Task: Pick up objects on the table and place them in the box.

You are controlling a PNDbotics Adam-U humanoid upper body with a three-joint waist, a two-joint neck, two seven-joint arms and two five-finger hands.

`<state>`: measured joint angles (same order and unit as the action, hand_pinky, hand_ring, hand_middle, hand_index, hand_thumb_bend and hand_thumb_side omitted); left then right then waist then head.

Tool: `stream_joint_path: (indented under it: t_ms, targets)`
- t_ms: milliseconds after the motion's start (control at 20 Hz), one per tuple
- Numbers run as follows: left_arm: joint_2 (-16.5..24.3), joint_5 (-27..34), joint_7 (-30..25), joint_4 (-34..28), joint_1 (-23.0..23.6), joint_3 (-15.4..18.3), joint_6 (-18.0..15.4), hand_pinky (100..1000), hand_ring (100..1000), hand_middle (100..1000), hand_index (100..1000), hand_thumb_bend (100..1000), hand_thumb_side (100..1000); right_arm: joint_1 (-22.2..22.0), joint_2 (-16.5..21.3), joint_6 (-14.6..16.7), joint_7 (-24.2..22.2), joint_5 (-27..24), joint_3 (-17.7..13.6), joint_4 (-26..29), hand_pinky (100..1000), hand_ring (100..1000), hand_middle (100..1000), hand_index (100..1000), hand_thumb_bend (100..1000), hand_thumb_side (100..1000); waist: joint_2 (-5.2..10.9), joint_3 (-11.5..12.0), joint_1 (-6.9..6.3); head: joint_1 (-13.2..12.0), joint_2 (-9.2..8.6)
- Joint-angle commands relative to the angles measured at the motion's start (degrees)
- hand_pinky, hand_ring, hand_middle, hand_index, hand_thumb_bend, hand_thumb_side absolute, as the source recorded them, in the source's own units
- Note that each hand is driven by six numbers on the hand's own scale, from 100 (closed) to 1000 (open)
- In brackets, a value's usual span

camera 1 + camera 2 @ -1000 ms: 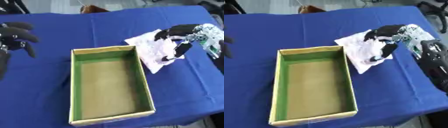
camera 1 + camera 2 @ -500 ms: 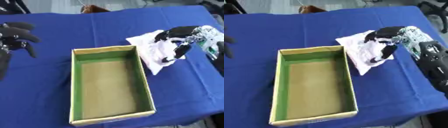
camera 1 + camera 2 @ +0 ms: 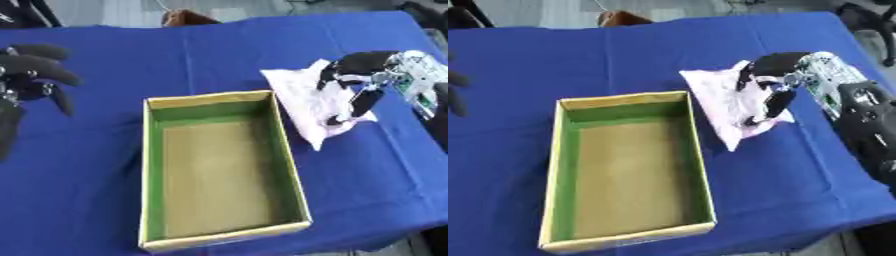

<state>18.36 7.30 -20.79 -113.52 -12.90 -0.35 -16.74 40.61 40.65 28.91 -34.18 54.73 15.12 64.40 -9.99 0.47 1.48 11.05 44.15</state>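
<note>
While the box [image 3: 219, 170] stands empty on the blue surface [image 3: 175, 55], the grasp step is judged in hand: the right hand [image 3: 372, 75] is curled onto a white bag [image 3: 306, 102] just beside it, fingers [image 3: 360, 102] pinching. A lift and carry over the rim is required next. The left hand [image 3: 31, 70] is held idle, fingers spread.

Both head eyes look steeply down — sharing the box [image 3: 219, 170] on the blue table [image 3: 201, 55]
</note>
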Motion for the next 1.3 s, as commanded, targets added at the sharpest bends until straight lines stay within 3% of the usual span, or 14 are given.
stream_joint_path:
  t_ms: [50,100,150,200,250,400,450,550,900,1050,1300]
  targets:
    - [0.2,0.3,0.0,-1.1,-0.7,0.1,-0.3,415,634,777,783,100,1000,0.1,1.3,0.5,0.9,0.8,-0.5,0.8,100,287,541,640,486,405,0.58,0.0,0.02,0.9,-0.03]
    - [0.2,0.3,0.0,-1.1,-0.7,0.1,-0.3,415,634,777,783,100,1000,0.0,1.3,0.5,1.5,0.9,-0.5,0.9,100,287,541,640,486,405,0.58,0.0,0.02,0.9,-0.03]
    - [0.2,0.3,0.0,-1.1,-0.7,0.1,-0.3,415,633,777,783,100,1000,-0.1,1.4,0.4,2.1,1.0,-0.5,1.0,100,222,477,566,418,303,0.57,0.0,0.01,0.9,-0.03]
    - [0.2,0.3,0.0,-1.1,-0.7,0.1,-0.3,415,633,777,784,100,1000,-0.2,1.4,0.3,2.7,1.2,-0.6,1.2,100,239,496,590,437,329,0.56,0.0,0.01,0.9,-0.03]
    - [0.2,0.3,0.0,-1.1,-0.7,0.1,-0.3,414,631,776,783,100,1000,-0.3,1.5,0.1,3.3,1.4,-0.6,1.2,100,163,408,498,360,240,0.55,0.0,0.01,0.9,-0.03]
    - [0.2,0.2,0.1,-1.1,-0.7,0.1,-0.3,414,631,776,782,100,1000,-0.7,1.6,-0.4,5.2,1.8,-0.8,1.6,100,123,357,445,309,196,0.50,-0.1,0.03,1.0,-0.03]
    - [0.2,0.2,0.1,-1.1,-0.8,0.1,-0.3,414,631,775,782,100,1000,-0.9,1.6,-0.7,6.1,1.8,-1.0,1.8,100,100,319,421,241,170,0.47,-0.1,0.03,0.9,-0.03]
    - [0.1,0.2,0.1,-1.1,-0.9,0.1,-0.3,414,630,774,783,100,1000,-1.6,1.4,-1.6,9.0,1.4,-2.2,3.0,100,104,303,411,227,161,0.33,0.0,-0.03,1.1,-0.03]
    - [-0.9,0.4,0.2,-1.1,-2.3,0.1,-0.7,414,630,774,781,100,1000,-7.8,-2.9,-8.6,27.7,3.7,-8.7,7.1,100,100,218,335,196,198,-1.15,1.0,-1.41,1.8,-0.03]
    - [-0.9,0.4,0.4,-1.1,-2.5,0.3,-0.9,413,630,773,781,100,1000,-8.7,-3.6,-9.5,31.2,5.0,-9.1,6.1,100,100,219,342,203,208,-1.39,1.1,-1.58,1.8,-0.03]
    - [-0.9,0.2,0.3,-1.1,-2.4,0.2,-0.8,413,630,773,781,100,1000,-8.7,-3.2,-9.3,32.8,5.4,-9.0,5.3,100,100,179,313,185,205,-1.30,0.9,-1.57,1.8,-0.03]
